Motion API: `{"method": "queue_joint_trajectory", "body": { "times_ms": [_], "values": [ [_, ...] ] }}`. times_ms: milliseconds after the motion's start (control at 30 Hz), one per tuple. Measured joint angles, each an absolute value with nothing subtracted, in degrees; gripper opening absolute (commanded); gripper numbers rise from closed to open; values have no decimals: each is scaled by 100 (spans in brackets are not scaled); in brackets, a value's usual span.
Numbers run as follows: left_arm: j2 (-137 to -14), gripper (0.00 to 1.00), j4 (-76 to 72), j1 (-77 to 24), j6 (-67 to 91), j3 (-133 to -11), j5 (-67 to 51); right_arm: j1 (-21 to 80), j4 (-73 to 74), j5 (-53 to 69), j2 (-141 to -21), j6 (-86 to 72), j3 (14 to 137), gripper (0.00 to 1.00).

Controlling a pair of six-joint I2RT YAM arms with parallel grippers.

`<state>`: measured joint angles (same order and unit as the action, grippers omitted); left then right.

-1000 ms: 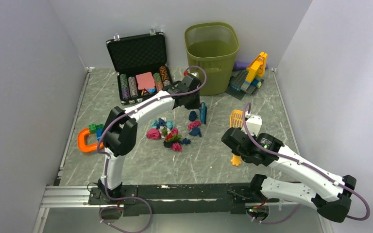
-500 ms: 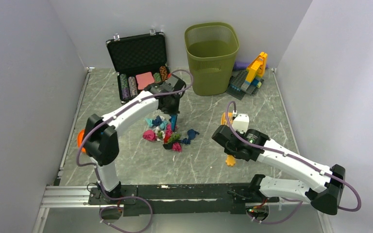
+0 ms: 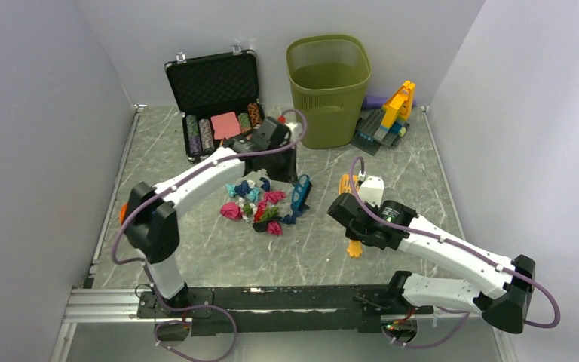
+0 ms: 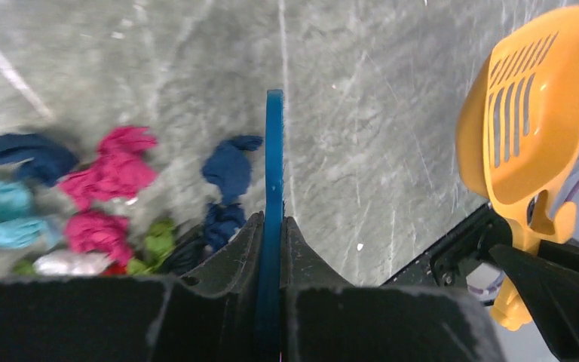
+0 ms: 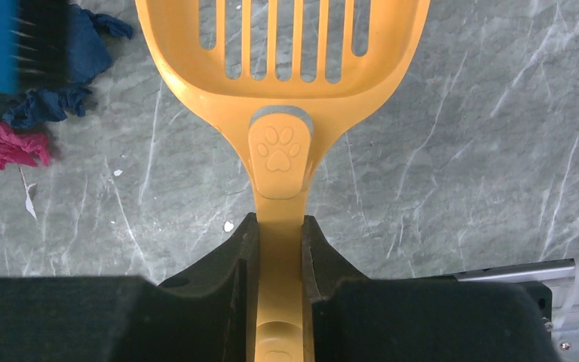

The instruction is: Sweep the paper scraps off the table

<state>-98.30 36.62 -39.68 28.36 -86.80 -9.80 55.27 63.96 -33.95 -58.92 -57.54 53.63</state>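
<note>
The paper scraps [image 3: 256, 204] lie bunched in a pile of pink, navy, teal and green wads on the grey-green table [image 3: 392, 158]. My left gripper [image 3: 294, 177] is shut on a blue brush [image 3: 299, 194], which stands at the pile's right edge. In the left wrist view the brush [image 4: 274, 173] runs out from the gripper [image 4: 274, 226], with navy [image 4: 230, 166] and pink [image 4: 109, 170] wads just to its left. My right gripper [image 3: 352, 215] is shut on the handle of a yellow slotted scoop [image 3: 347, 183], to the right of the pile. In the right wrist view the gripper [image 5: 279, 234] holds the scoop [image 5: 279, 68], and the brush [image 5: 15, 45] and wads [image 5: 11, 143] show at far left.
A green mesh bin [image 3: 329, 87] stands at the back centre. An open black case with poker chips [image 3: 215, 102] is at back left. Toy bricks [image 3: 388, 117] are at back right. An orange object [image 3: 126, 215] peeks out behind the left arm. A metal rail [image 3: 105, 302] runs along the near edge.
My left arm swept the brush left into the pile, then swung it back to the pile's right edge. The scraps are bunched tighter. My right arm brought the scoop left, nearer the pile.
</note>
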Motion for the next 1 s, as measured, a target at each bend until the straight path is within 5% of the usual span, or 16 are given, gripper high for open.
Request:
{"method": "queue_joint_trajectory", "body": {
  "times_ms": [400, 1000],
  "values": [
    [-10908, 0, 4289, -4340, 2808, -8888, -497, 5527, 6372, -3326, -5813, -5736, 5319, 0],
    [-9048, 0, 5579, -3297, 1977, -9214, 604, 5527, 5590, -1820, -6366, -4335, 5275, 0]
  ]
}}
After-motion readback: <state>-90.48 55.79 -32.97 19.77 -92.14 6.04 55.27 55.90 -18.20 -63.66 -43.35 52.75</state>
